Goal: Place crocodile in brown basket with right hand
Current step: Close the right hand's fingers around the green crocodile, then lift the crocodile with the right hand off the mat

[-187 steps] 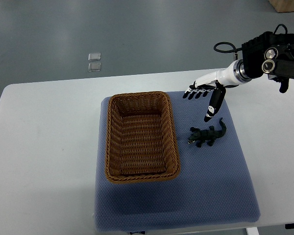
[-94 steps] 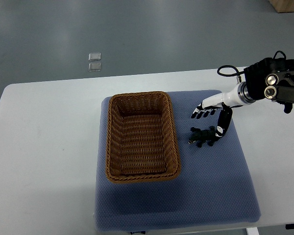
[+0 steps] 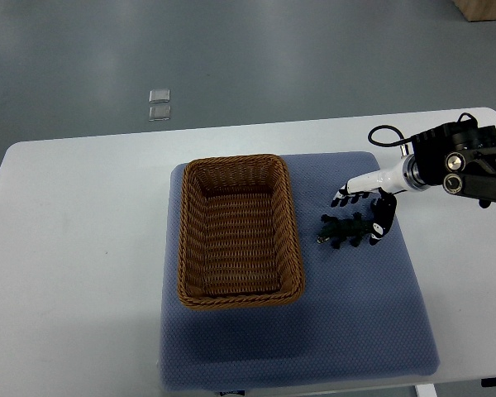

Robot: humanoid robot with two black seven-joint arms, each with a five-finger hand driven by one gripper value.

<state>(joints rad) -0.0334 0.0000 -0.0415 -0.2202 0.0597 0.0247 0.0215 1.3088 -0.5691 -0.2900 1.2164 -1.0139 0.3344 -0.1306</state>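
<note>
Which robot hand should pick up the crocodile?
The right robot hand. It hovers right at the crocodile on the blue mat, with its fingers spread. No left arm shows in the picture at all.

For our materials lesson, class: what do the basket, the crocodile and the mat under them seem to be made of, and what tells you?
Basket: woven wicker or rattan, brown and matte; interlaced strands show along the rim and walls. Crocodile: probably moulded plastic or rubber, dark green; too small to be sure. Mat: blue-grey fabric or foam, with a fine dotted texture.
</note>
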